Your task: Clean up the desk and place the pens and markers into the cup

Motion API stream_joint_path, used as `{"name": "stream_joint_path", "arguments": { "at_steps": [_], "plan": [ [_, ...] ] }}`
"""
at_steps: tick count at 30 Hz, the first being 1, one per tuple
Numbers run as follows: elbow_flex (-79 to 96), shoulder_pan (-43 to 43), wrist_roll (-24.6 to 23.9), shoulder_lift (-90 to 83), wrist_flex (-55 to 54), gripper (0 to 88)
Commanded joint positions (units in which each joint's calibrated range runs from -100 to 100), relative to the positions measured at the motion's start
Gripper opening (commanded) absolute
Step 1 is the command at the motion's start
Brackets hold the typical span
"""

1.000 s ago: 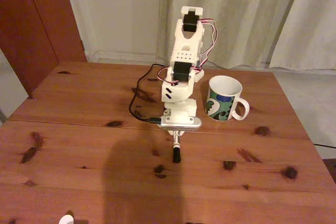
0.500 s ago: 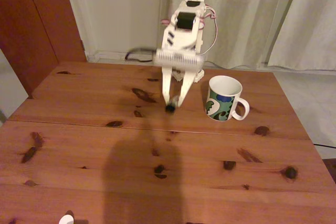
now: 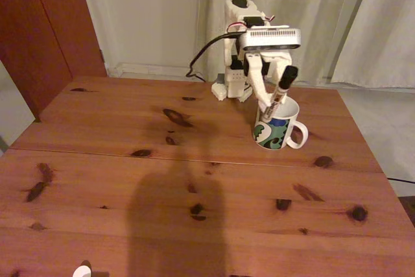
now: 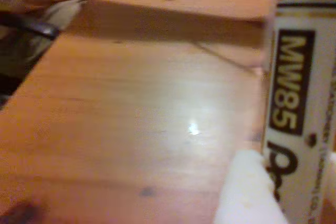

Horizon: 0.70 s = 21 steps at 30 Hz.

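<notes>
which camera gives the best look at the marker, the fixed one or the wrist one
The fixed view. It shows the marker nearly whole, tilted in the gripper with its black cap up and its lower end at the cup mouth. The wrist view catches just a close, blurred stretch of the marker's lettered white barrel.

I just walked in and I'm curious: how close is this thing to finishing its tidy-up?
Nearly done. The marker is off the desk, gripped tilted in the pincer, its lower end at the cup mouth. Left: let go so it drops in.
</notes>
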Motion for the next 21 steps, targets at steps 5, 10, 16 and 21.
{"name": "stream_joint_path", "arguments": {
  "at_steps": [5,10,16,21],
  "plan": [
    [11.8,-3.2,0.3,-12.6,-1.7,0.8],
    [14.2,-2.4,0.4,-18.8,-1.7,0.8],
    [14.6,-2.4,1.9,-22.7,-1.8,0.8],
    [16.1,-2.9,1.9,-25.6,-1.7,0.8]
  ]
}}
